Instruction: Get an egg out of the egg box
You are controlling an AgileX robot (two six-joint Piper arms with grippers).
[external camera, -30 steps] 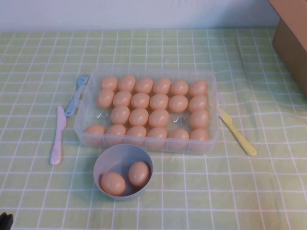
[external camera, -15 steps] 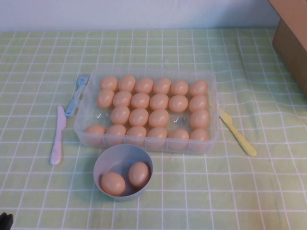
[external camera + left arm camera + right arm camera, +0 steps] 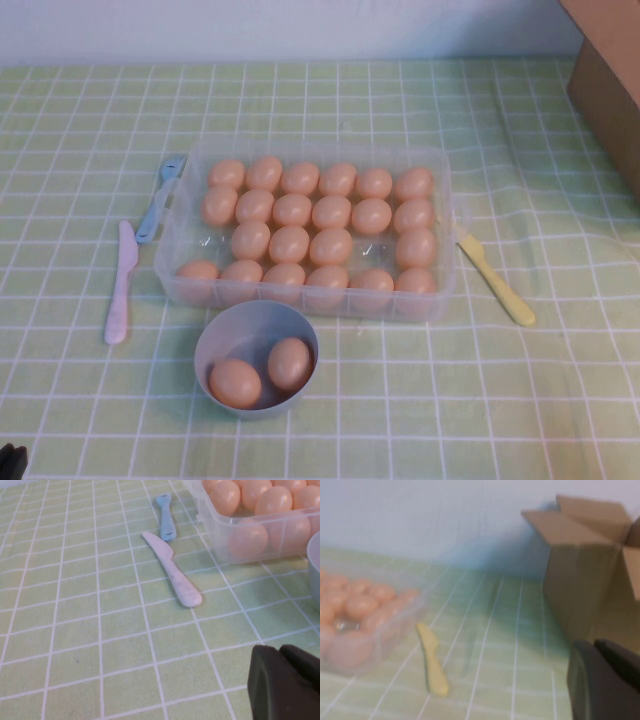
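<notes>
Nothing had shifted over the last second: the clear plastic egg box [image 3: 305, 150] sat mid-counter, and the matte tan egg [image 3: 289, 244] remained inside among rows of lookalikes (two more lay in the bowl [image 3: 255, 357]). The left gripper [image 3: 287, 682] and right gripper [image 3: 605, 680] stayed parked near the counter's front edge; their fingers were closed, so extraction had not begun.

No text, label, brand, number or sign can be read anywhere in these views
</notes>
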